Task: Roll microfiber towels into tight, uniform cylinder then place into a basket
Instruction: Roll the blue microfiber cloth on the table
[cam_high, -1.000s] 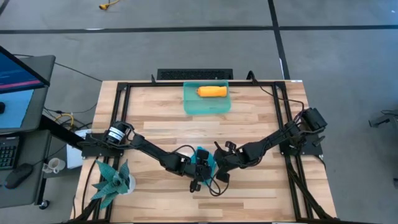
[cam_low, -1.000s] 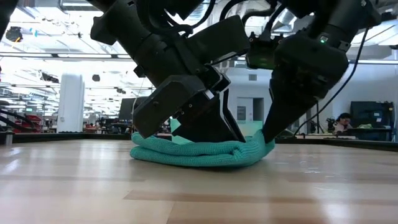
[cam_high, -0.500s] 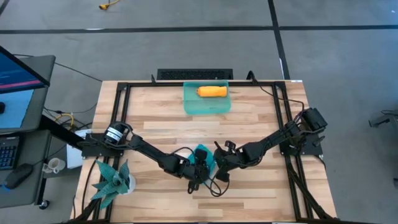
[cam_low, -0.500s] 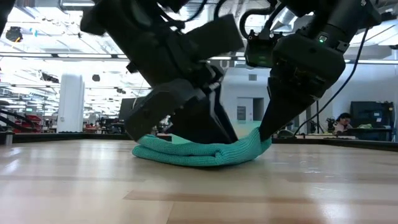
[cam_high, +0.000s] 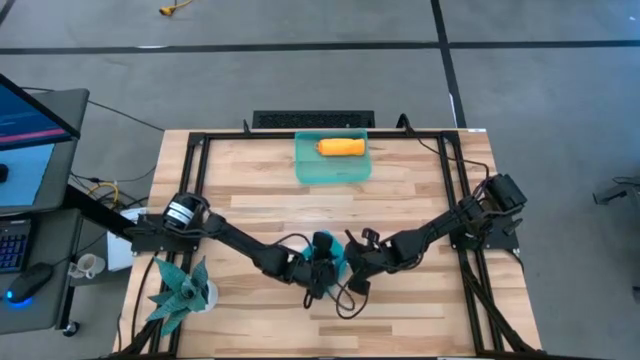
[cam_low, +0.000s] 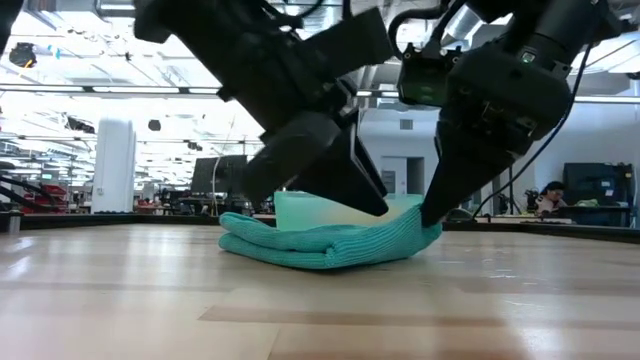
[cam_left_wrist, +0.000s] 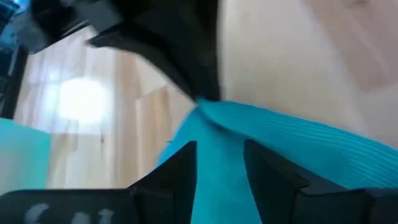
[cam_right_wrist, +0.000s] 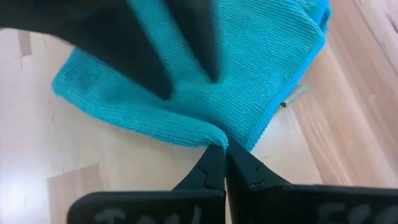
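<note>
Near the front middle of the table (cam_high: 250, 190), your right gripper (cam_right_wrist: 219, 151) is closed tightly on the edge of the teal towel (cam_low: 330, 243), with the two fingertips pressed together and a small fold of cloth pinched between them. From the low view you see this gripper coming down at the right end of the towel, where the cloth is lifted a little from the wood. Your left gripper (cam_left_wrist: 219, 163) is just beside it raised above the same towel, with its fingers (cam_left_wrist: 177, 171) standing a small way apart and teal cloth showing between them; they are not touching the cloth. The towel lies folded in a flat, loose bundle on the wooden table, between the two grippers, and from above it is mostly covered by them. Far from this place, at the back edge of the table, the green basket (cam_high: 333, 168) stands with the orange towel (cam_high: 341, 147) already rolled and lying inside it. At the front left corner you have the spiky teal plant (cam_high: 180, 288), well apart from the arms.
</note>
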